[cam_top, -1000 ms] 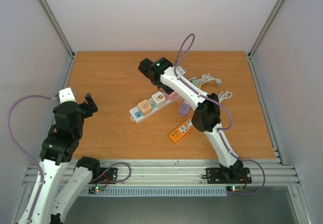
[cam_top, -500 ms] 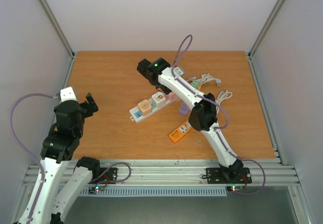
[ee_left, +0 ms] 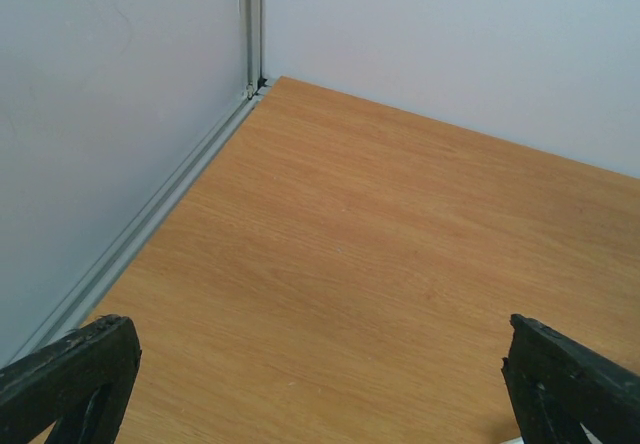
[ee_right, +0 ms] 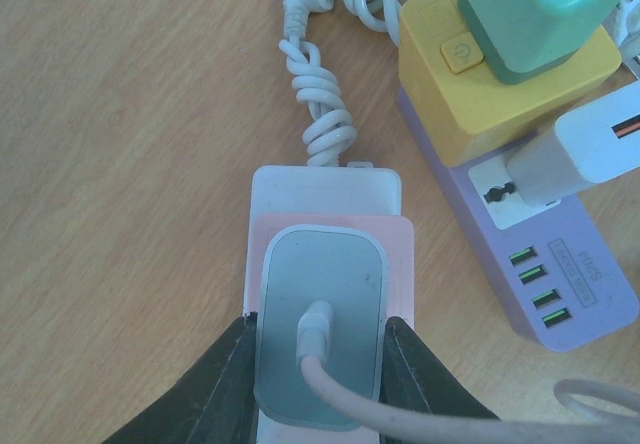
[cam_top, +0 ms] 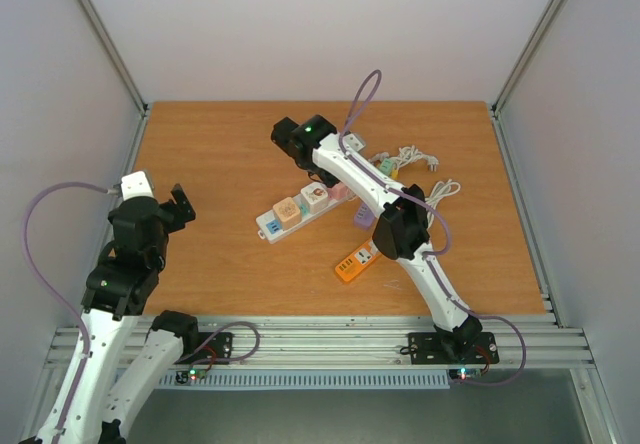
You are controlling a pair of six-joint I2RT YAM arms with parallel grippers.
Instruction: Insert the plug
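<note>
Right fingers [ee_right: 205,389] clamp plug [ee_right: 320,309] at strip [ee_right: 325,184] end; left fingers [ee_left: 70,374] wide.

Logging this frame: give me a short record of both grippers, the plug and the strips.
left gripper: open, over bare table, holding nothing
right gripper: shut on grey-green plug
plug position: on pink socket block of white power strip; seating depth unclear
nearby: purple strip, apart from the white one

Right wrist: white power strip [ee_right: 325,182] runs off bottom edge, socket hidden under plug [ee_right: 320,314]; green charger [ee_right: 530,14] cropped at top. Left wrist: left gripper [ee_left: 320,384], 2 fingers cropped.
</note>
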